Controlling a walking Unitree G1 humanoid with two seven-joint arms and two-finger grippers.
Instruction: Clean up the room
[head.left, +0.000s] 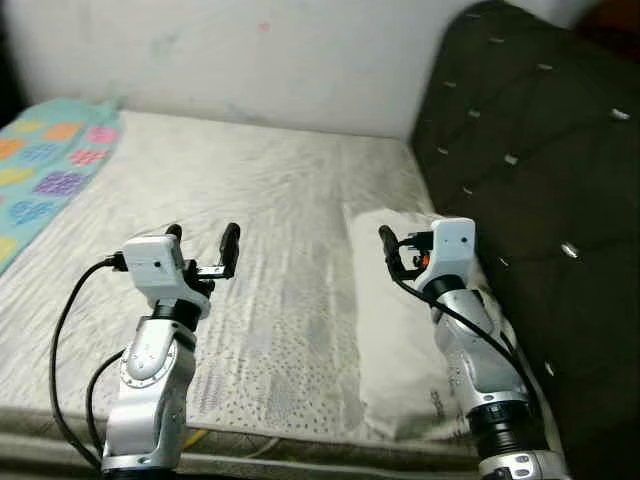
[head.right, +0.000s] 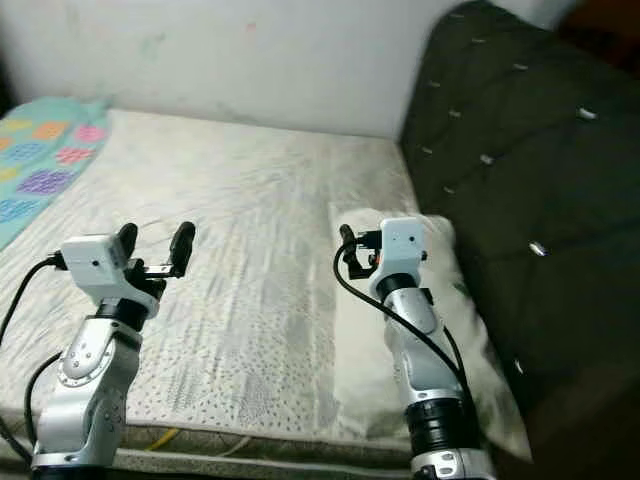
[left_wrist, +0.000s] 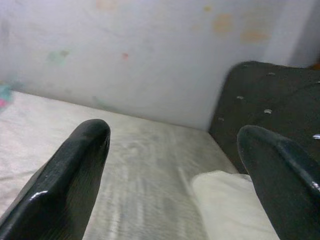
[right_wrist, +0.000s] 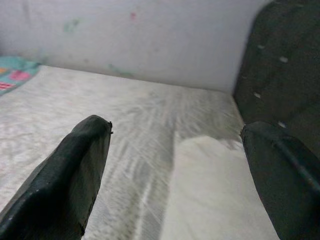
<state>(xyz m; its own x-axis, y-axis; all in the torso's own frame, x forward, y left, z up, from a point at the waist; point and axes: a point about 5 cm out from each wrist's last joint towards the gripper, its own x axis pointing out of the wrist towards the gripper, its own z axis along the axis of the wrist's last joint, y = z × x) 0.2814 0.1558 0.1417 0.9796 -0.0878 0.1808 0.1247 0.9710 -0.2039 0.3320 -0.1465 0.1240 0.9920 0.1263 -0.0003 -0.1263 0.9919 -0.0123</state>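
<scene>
A white pillow (head.left: 400, 330) lies flat on the right side of a bare white mattress (head.left: 250, 190), up against the dark headboard. My left gripper (head.left: 203, 245) hovers above the near left part of the mattress, open and empty. My right gripper (head.left: 400, 245) hangs over the pillow, also open with nothing between its fingers. In the left wrist view the two black fingers (left_wrist: 65, 175) stand wide apart, framing the mattress and the pillow corner (left_wrist: 225, 200). In the right wrist view the pillow (right_wrist: 210, 190) lies just ahead between the spread fingers (right_wrist: 70, 175).
A dark tufted headboard (head.left: 540, 150) rises along the right side of the bed. A turquoise blanket with coloured patches (head.left: 45, 160) lies at the far left. A white wall (head.left: 250, 50) closes off the back. The mattress's front edge (head.left: 300, 440) is close below me.
</scene>
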